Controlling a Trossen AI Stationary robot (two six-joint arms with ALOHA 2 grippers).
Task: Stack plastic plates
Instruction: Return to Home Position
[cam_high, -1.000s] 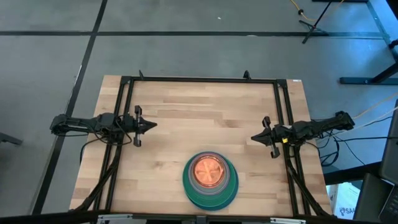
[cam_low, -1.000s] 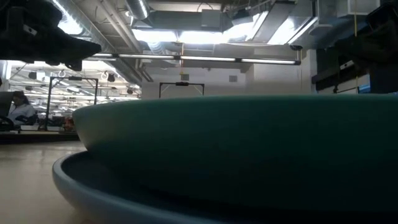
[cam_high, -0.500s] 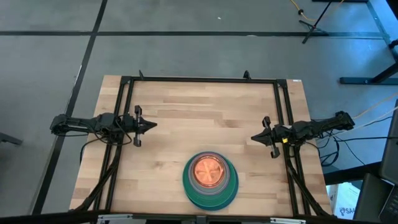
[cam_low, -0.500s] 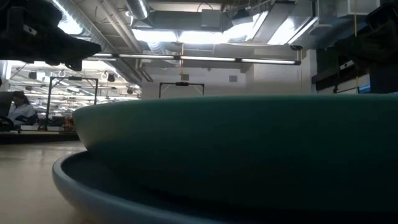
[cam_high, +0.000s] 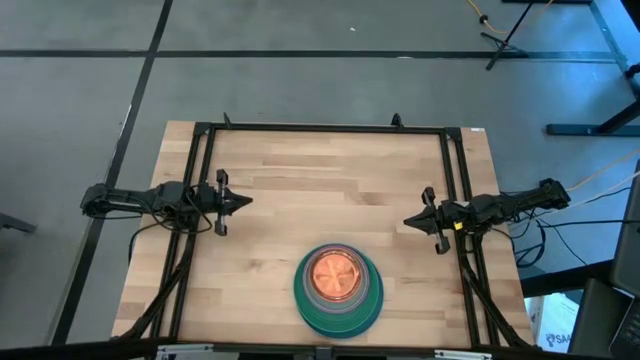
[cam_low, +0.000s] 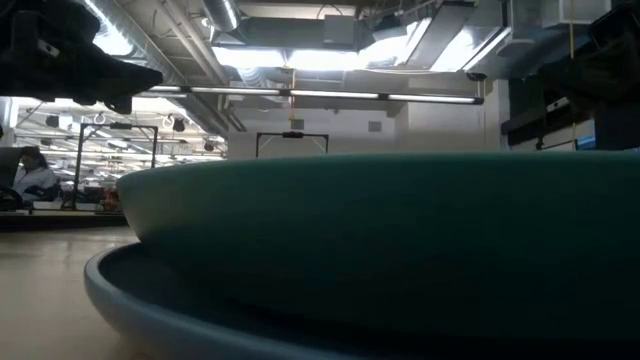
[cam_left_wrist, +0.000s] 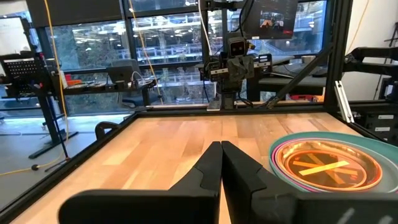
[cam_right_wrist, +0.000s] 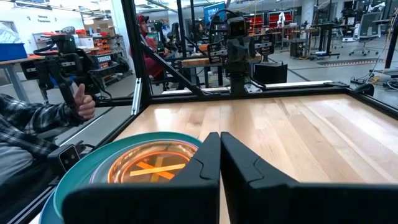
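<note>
The plastic plates (cam_high: 338, 290) stand in one stack near the table's near edge, at the middle: a large blue plate at the bottom, a green one on it, smaller rims inside, a translucent orange plate on top. The stack (cam_low: 380, 250) fills the low view and also shows in the left wrist view (cam_left_wrist: 326, 165) and the right wrist view (cam_right_wrist: 146, 165). My left gripper (cam_high: 247, 200) hovers shut at the table's left side, pointing toward the middle. My right gripper (cam_high: 408, 220) hovers shut at the right side, facing it. Neither touches a plate.
A black frame (cam_high: 320, 128) runs along the table's far, left and right edges. Bare wood (cam_high: 320, 190) lies between the two grippers and beyond the stack. In the right wrist view a person in a plaid sleeve (cam_right_wrist: 31, 124) gives a thumbs-up beyond the table's near edge.
</note>
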